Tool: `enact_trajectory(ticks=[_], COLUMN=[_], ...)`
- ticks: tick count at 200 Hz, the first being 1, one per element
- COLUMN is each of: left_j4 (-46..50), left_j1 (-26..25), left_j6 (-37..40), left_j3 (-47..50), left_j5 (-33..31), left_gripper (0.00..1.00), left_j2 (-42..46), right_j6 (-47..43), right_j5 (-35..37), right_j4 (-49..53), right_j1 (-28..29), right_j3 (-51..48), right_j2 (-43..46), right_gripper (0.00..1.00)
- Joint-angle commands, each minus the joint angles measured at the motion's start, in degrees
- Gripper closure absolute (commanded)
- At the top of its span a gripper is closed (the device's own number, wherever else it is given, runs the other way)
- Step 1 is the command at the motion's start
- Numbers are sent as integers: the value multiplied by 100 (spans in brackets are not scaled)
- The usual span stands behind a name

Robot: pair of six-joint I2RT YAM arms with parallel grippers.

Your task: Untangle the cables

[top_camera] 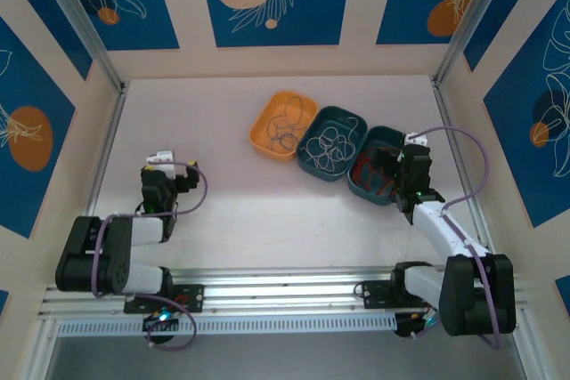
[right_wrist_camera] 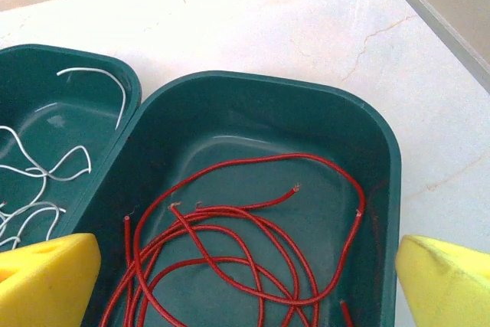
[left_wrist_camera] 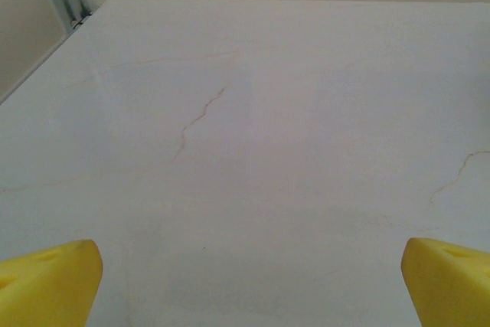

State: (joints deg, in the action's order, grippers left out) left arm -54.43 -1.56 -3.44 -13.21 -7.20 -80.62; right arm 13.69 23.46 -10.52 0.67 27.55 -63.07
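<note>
- I am holding my right claw [right_wrist_camera: 246,281] spread wide, gripping nothing, over the red cables [right_wrist_camera: 230,229].
- The red cables are lying looped in the right tray [right_wrist_camera: 387,166], showing between my fingers [right_wrist_camera: 46,281].
- White cables [right_wrist_camera: 46,175] are sitting in the middle tray [right_wrist_camera: 115,67], just left of my right claw.
- More cables [top_camera: 285,126] are lying in the orange tray [top_camera: 261,138], farther left.
- My left claw [left_wrist_camera: 249,285] is gaping wide over bare table [left_wrist_camera: 253,112], well apart from every tray.

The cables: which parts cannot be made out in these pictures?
- Red cables: right wrist view, lower loops cut by bottom edge; top view, partly behind the right tool.
- Whitish cables: right wrist view, cut by left edge.
- Orange-tray cables: top view, too small to count.
</note>
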Motion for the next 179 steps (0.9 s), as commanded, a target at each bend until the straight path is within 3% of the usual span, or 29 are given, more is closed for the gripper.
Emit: enact_trajectory(ticks=[1, 25, 39, 67, 102, 124, 179], left_j4=[-1109, -1634, -1086, -9, -36, -1, -6], left_j1=[77, 77, 79, 77, 86, 86, 78], left_j6=[168, 238, 263, 624, 626, 497, 502], left_j3=[-15, -50, -219, -807, -786, -794, -793], left_j5=[373, 587, 727, 1636, 1684, 1294, 1263], left_gripper=[0, 0, 0, 0, 0, 0, 0], left_j2=[-497, -1043, -899, -920, -916, -911, -912], right_j6=[-53, -42, -55, -70, -103, -168, -838], right_j5=[-193, -232, -288, -429, -580, -670, -1055], right_j4=[-713, -1051, -1321, -1863, -2678, -3132, -3930], right_j1=[-57, -67, -67, -62, -10, 46, 232], right_j3=[-151, -328, -462, -702, -925, -991, -892], right_j2=[-29, -64, -63, -147, -563, -919, -1731], right_gripper=[1, 1, 1, 1, 1, 1, 1])
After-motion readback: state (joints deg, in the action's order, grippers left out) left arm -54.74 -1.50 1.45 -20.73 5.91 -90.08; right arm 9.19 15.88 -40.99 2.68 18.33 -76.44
